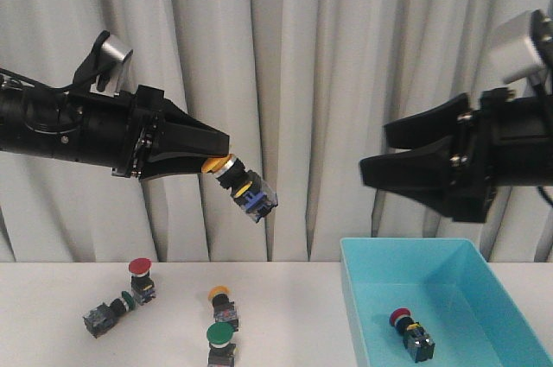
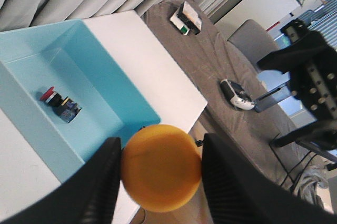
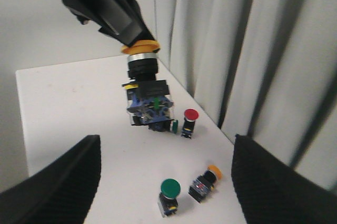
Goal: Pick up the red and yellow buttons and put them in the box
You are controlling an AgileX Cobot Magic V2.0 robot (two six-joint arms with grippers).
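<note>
Box (image 1: 449,298): turquoise bin below the right pincer, 1 red button (image 1: 400,319) already inside.
Right pincer (image 1: 373,153): spread wide, empty.
Left pincer (image 1: 216,155): clamped on yellow button (image 1: 243,186) by its cap, held high; hold it out for the right pincer to take, then release.

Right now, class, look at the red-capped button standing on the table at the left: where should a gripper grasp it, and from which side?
Grip the red-capped button by its round cap or the neck just beneath, coming straight down from above. It stands upright with the cap on top. A green-capped button lies close against its base, so a low sideways approach would likely bump it.
</note>
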